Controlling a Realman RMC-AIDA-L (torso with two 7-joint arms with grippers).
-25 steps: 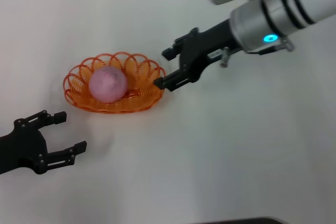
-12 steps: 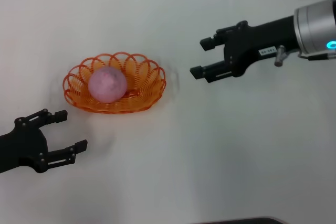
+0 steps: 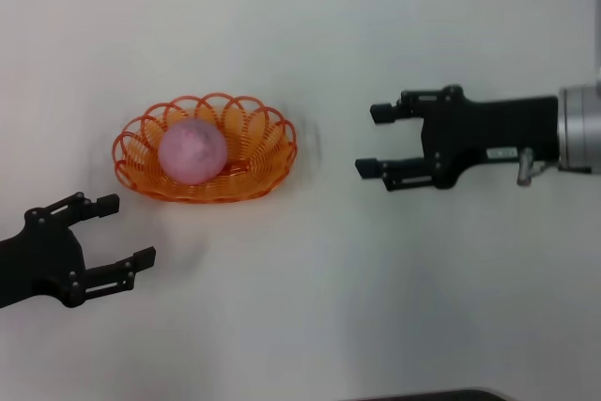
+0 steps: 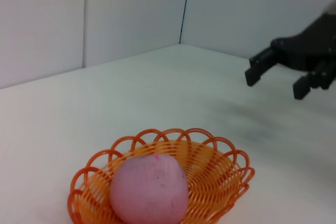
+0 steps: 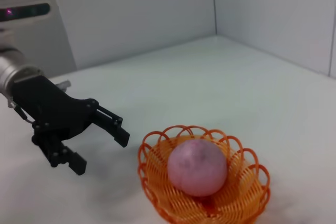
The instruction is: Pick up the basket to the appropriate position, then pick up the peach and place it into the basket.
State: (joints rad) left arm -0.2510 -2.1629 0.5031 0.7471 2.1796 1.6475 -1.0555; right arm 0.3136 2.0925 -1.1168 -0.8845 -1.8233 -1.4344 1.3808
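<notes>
Right gripper [image 3: 374, 141] hangs with its fingers spread and nothing between them, well apart from the basket [image 3: 204, 150] on that basket's right-hand side in the head view. Inside the basket sits the peach [image 3: 192, 150], resting against the ribbed floor toward the basket's left half, with the scalloped rim standing around it on every side. The basket itself stands upright on the white table [image 3: 310, 307]. Left gripper [image 3: 111, 232] is parked on the near-left side of the basket, close to it but not touching, its fingers likewise parted and empty. Judged from this layout, both task steps appear complete: the peach is contained and neither gripper holds anything. Handling notes follow as estimates only. The peach looks soft and light, so a grasp across its widest part with moderate closing force should suffice; hard squeezing may deform it. The basket appears to be thin, stiff plastic wire, light and liable to slide on the smooth table if nudged. Its looped rim offers the best hold, pinched at one end of the oval, clear of the peach.
</notes>
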